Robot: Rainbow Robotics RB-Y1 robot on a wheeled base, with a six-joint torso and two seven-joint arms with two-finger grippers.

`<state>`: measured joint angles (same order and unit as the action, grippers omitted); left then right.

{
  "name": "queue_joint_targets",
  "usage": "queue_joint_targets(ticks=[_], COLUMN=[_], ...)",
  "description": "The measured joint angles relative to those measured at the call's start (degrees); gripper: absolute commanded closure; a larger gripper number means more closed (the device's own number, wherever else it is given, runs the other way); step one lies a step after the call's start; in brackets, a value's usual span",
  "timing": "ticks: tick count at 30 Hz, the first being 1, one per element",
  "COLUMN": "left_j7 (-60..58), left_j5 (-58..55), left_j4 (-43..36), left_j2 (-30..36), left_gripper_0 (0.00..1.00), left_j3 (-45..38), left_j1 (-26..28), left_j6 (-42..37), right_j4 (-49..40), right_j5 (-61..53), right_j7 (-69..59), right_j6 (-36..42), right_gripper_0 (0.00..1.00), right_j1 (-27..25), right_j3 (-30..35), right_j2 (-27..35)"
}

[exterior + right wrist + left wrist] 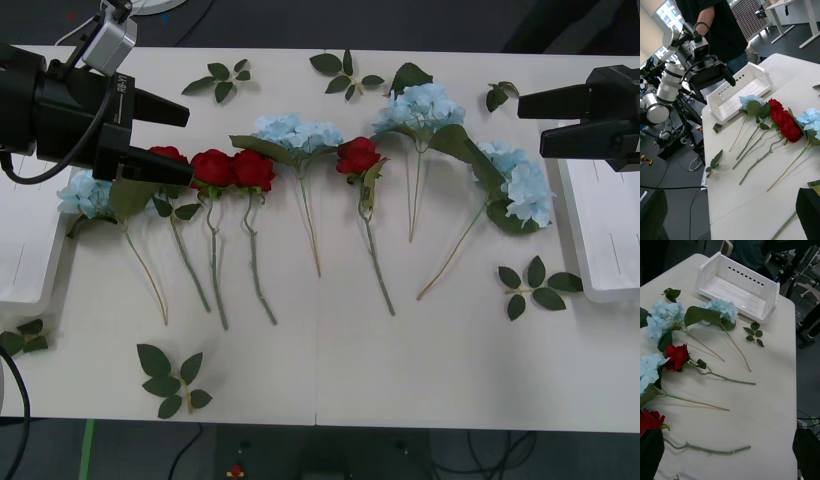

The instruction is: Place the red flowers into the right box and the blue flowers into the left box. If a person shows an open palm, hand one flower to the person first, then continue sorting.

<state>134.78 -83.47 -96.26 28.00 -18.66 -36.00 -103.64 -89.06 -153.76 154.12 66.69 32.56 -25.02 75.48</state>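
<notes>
Nothing sorted yet: all eight flowers lie in a row across the white table (400,370), heads away from the robot, stems toward it.

Red roses (232,168): three bunched at the left, just beside the leftmost blue hydrangea (85,192); a fourth rose (357,156) near the middle, between two hydrangea clusters. Rightmost hydrangea (520,180) lies near the right box (600,240). Left box (25,260) and right box both hold no flowers.

Left claw (170,140) hangs over the left rose bunch, fingers apart. Right claw (535,125) hovers above the right box's far end, fingers apart.

Judgement: first pick likely from the left bunch. Do it well by coming down on one stem just below the head, where the stems fan apart; the touching blooms invite a double grab. Lift straight so leaves don't drag neighbours.

No open palm on show.
</notes>
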Motion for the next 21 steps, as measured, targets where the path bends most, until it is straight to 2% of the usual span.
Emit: queue_joint_targets(ticks=[8, 21], left_j7=[0.00, -0.01], left_j5=[-1.87, -2.33], left_j4=[0.46, -0.80], left_j2=[-0.15, 1.07], left_gripper_0=[0.00, 0.00], left_j3=[1.64, 2.58], left_j1=[9.35, 9.66], left_j6=[2.52, 2.62], right_j4=[0.05, 0.04], right_j5=[-0.08, -0.08], right_j7=[0.00, 0.00], right_j6=[-0.01, -0.01], right_gripper_0=[0.00, 0.00], right_j1=[-0.10, -0.10], right_j3=[0.07, 0.07], right_j2=[-0.01, -0.01])
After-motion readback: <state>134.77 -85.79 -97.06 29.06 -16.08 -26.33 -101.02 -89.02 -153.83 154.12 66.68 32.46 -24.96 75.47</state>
